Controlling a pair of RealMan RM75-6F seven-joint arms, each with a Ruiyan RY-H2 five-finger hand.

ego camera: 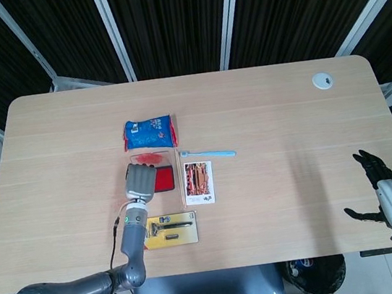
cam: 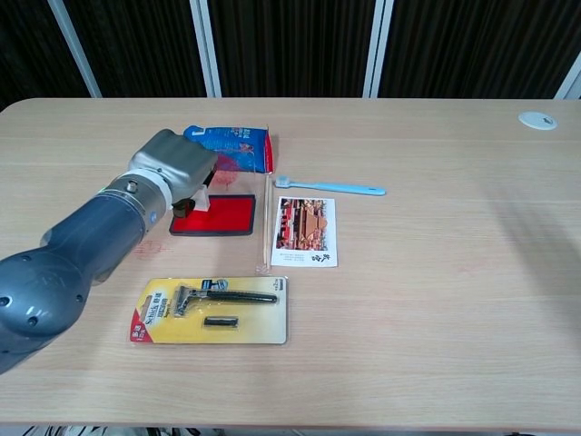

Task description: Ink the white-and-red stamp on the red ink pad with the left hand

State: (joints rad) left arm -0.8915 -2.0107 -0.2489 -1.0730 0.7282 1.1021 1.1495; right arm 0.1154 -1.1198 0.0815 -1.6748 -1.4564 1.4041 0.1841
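The left hand (cam: 177,168) hangs over the left part of the red ink pad (cam: 221,216), knuckles up, its fingers (cam: 201,181) curled down around the white-and-red stamp (cam: 201,202). Only a small piece of the stamp shows beneath the hand in the chest view: a pale, whitish lower block at the pad's upper left, right at the red surface. Whether it presses into the ink or sits just above it cannot be told. The red part of the stamp is hidden by the fingers. In the head view the hand covers the stamp altogether.

The pad is a flat black-edged rectangle with a bright red face, lying on the wooden counter (cam: 436,300). A blue snack packet (cam: 238,145) lies just behind it, with a reddish smudge between them. A thin wooden stick (cam: 265,222) lies along the pad's right edge, and beside that a picture card (cam: 304,231). A light blue toothbrush (cam: 329,187) lies behind the card. A razor on a yellow card (cam: 213,309) lies nearer the robot.

The right hand (ego camera: 383,190) hovers at the counter's near right edge, well apart from everything, its dark fingers (ego camera: 368,163) spread and holding nothing.
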